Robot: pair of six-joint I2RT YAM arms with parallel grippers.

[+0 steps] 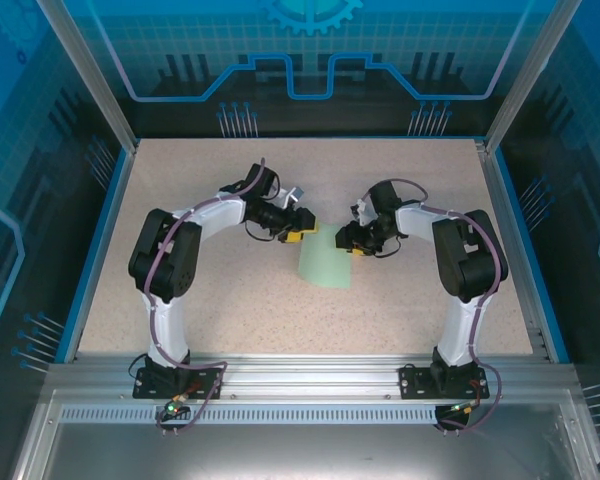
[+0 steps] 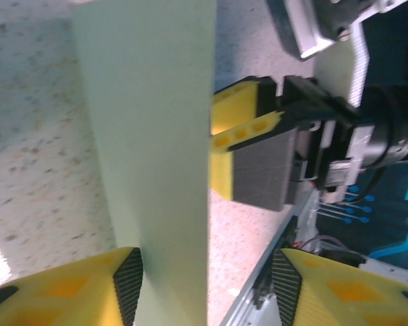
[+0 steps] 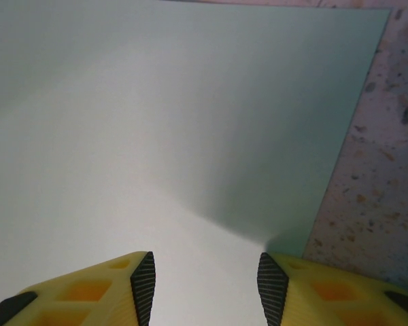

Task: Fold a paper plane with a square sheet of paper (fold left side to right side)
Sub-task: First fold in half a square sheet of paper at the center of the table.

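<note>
The pale mint-green sheet of paper (image 1: 325, 265) lies on the speckled table between both grippers, its top narrower than its bottom. In the left wrist view the paper (image 2: 146, 156) runs as a tall band with a straight right edge. My left gripper (image 2: 207, 285) is open, its left pad over the paper and its right pad over bare table; from above it (image 1: 305, 232) sits at the paper's top left. My right gripper (image 3: 207, 282) is open low over the paper (image 3: 177, 136), and from above it (image 1: 346, 240) is at the top right edge. Its yellow fingers (image 2: 241, 132) meet the paper's right edge.
The speckled table (image 1: 230, 300) is bordered by blue rails (image 1: 98, 250) at the sides and an aluminium rail (image 1: 310, 375) at the near edge, where both arm bases are bolted. Upright frame posts (image 1: 85, 70) stand at the back corners.
</note>
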